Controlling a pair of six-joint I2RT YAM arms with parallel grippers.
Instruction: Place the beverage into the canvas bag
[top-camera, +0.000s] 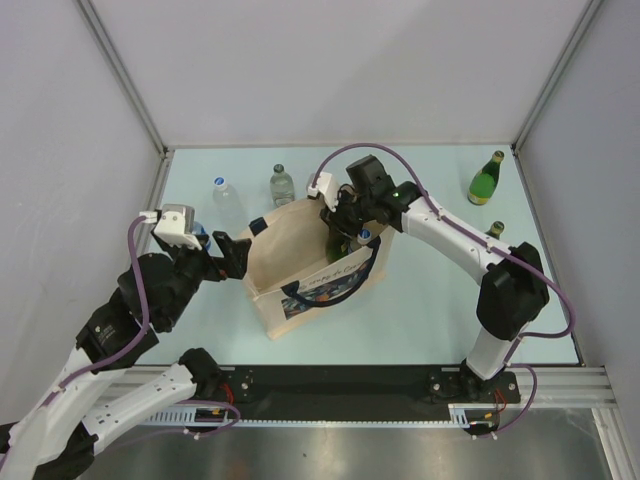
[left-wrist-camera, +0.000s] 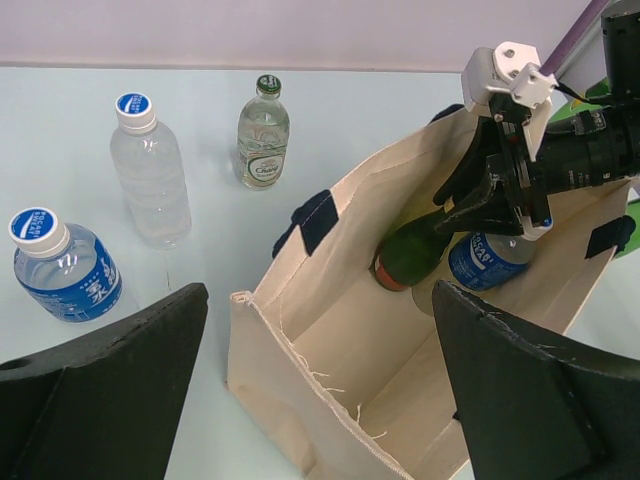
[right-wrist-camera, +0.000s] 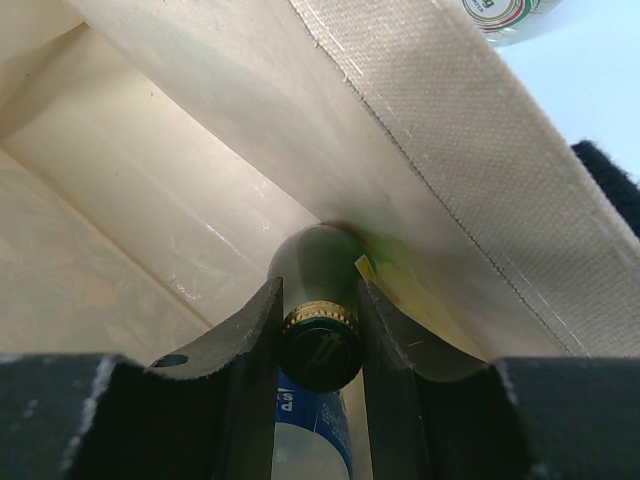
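The beige canvas bag stands open mid-table, navy handles folded down outside and its printed side facing the near edge. My right gripper reaches into it from the right and is shut on the neck of a dark green glass bottle just under the cap. The bottle hangs inside the bag against the far wall. A blue-labelled plastic bottle lies beside the green bottle in the bag. My left gripper is open, its wide jaws either side of the bag's left corner, not touching it.
On the table left of the bag stand a clear water bottle, a small clear glass bottle and a blue-labelled bottle. A green bottle stands at the back right. Another bottle shows partly behind the right arm.
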